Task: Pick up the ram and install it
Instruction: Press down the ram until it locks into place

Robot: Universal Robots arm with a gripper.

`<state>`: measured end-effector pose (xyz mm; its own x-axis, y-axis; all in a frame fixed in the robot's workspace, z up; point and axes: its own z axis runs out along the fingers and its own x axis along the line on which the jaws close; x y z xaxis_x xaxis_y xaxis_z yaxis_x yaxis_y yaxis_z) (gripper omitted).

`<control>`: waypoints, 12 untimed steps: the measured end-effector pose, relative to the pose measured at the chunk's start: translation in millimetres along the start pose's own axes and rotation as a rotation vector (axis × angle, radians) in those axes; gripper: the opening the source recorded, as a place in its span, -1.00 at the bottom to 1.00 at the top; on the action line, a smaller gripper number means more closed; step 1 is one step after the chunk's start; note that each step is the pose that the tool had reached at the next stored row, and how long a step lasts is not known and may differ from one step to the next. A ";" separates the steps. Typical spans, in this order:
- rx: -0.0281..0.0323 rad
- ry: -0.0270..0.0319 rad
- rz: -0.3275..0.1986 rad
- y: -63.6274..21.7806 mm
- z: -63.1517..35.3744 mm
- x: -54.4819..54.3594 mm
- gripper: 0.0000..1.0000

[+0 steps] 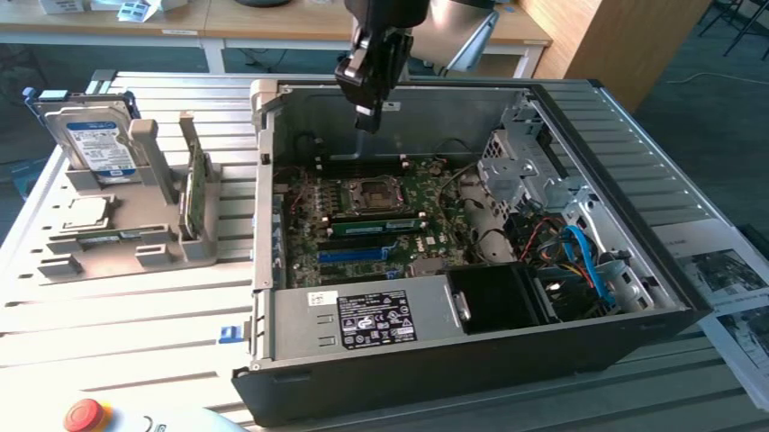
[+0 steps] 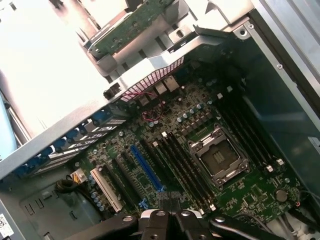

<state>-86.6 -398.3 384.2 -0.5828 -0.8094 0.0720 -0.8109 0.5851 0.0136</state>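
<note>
The ram [image 1: 193, 187] is a narrow green board standing on its edge in a slot of the grey holder [image 1: 121, 243], at the exterior view's left, outside the computer case. In the wrist view the ram [image 2: 134, 26] lies beyond the case wall, held in the same grey holder. My gripper [image 1: 367, 121] hangs above the back part of the open case, over the motherboard [image 1: 360, 220] and well away from the ram. Its fingers [image 2: 168, 215] are shut with nothing between them. Below them lie the dark memory slots [image 2: 182, 162] and the processor socket [image 2: 218, 157].
A silver hard drive [image 1: 94, 142] stands in the holder beside the ram, and a square processor chip [image 1: 85, 212] lies in front. The case [image 1: 481, 360] holds a power supply [image 1: 360, 317], a fan shroud [image 1: 505, 297] and cables [image 1: 583, 261]. A red button [image 1: 85, 414] sits at the near edge.
</note>
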 end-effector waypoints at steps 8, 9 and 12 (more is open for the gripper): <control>0.0074 -0.0053 0.005 0.5 -0.1 0.3 -0.80; 0.0147 -0.0107 0.005 0.5 0.0 0.3 -0.80; 0.0400 -0.0292 0.006 0.7 0.0 0.5 -0.80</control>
<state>-87.5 -398.3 384.2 -0.5887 -0.8072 0.0429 -0.8084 0.5881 -0.0267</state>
